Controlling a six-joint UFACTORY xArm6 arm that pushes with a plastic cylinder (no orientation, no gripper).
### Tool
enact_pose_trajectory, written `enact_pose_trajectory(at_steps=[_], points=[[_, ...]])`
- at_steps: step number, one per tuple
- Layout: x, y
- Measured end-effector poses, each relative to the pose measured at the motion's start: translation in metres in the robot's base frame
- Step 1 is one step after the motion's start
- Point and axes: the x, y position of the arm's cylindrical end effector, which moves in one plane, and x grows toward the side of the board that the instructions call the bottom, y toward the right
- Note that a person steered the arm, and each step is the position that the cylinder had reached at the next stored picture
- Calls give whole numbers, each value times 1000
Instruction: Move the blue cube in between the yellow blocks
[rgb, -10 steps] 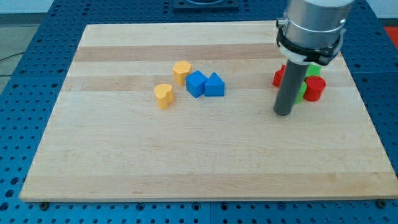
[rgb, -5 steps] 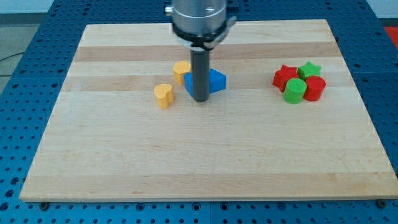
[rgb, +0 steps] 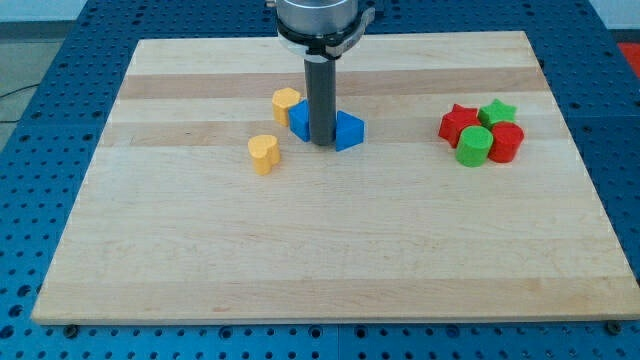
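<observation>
A pale wooden board (rgb: 330, 260) with lengthwise grain bands fills most of the frame, resting on a blue perforated table (rgb: 30, 210) visible along every edge under even, soft light.

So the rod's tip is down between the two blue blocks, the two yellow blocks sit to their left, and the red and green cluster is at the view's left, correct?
Not quite. The camera view shows the red and green cluster at the view's right, not left. The rest holds: my tip is between the blue cube and the other blue block, with the yellow blocks to their left.
</observation>
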Motion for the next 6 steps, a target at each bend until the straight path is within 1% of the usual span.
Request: enact_pose_trajectory(at_steps=[2,3,5,6], points=[[-25,-6],[-25,-28],[-67,-5],[-62,-24]])
